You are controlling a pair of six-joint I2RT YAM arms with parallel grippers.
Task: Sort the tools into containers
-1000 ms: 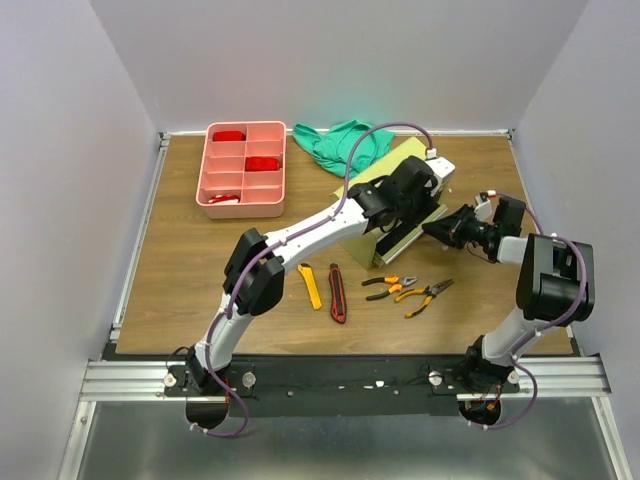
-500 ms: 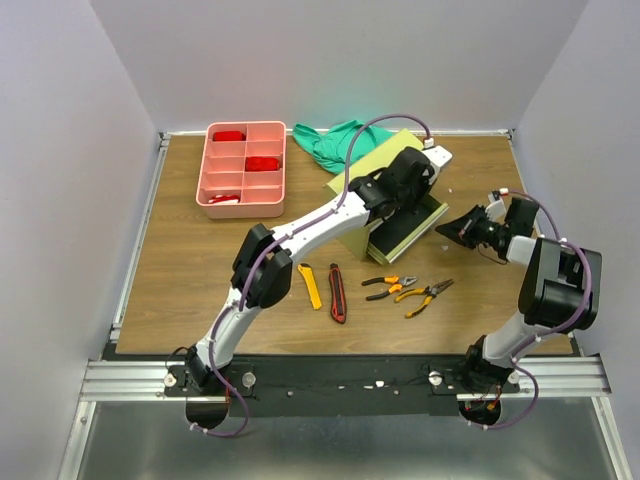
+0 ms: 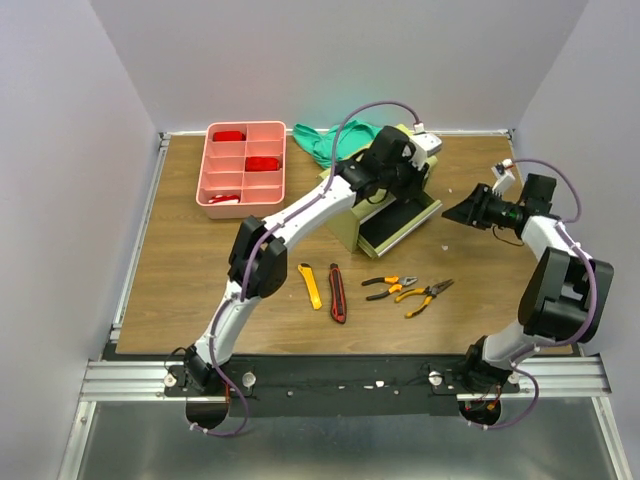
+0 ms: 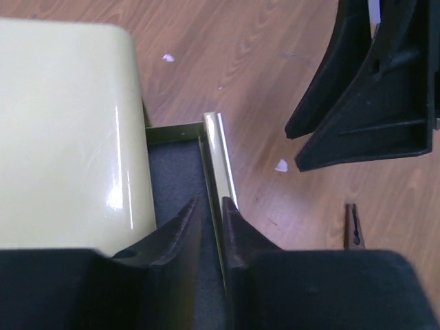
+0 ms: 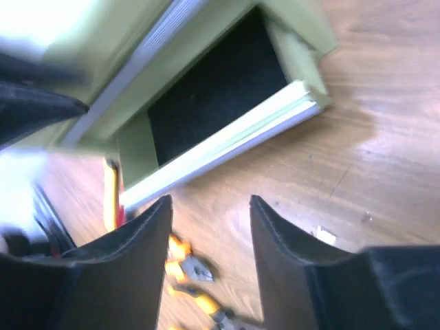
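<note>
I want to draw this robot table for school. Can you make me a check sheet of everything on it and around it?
Surface: wooden table, a few white scraps.
Job's things: olive chest, its drawer open, nothing seen inside; pink tray holds red items; yellow knife, red-black knife and two pliers lie loose on the wood.
Clutter: green cloth behind the chest.
Grippers: left gripper, jaws partly open above the drawer, empty; right gripper, jaws open, empty.
Cables: purple cables loop along both arms.
Surroundings: plain walls; metal rail in front.
</note>
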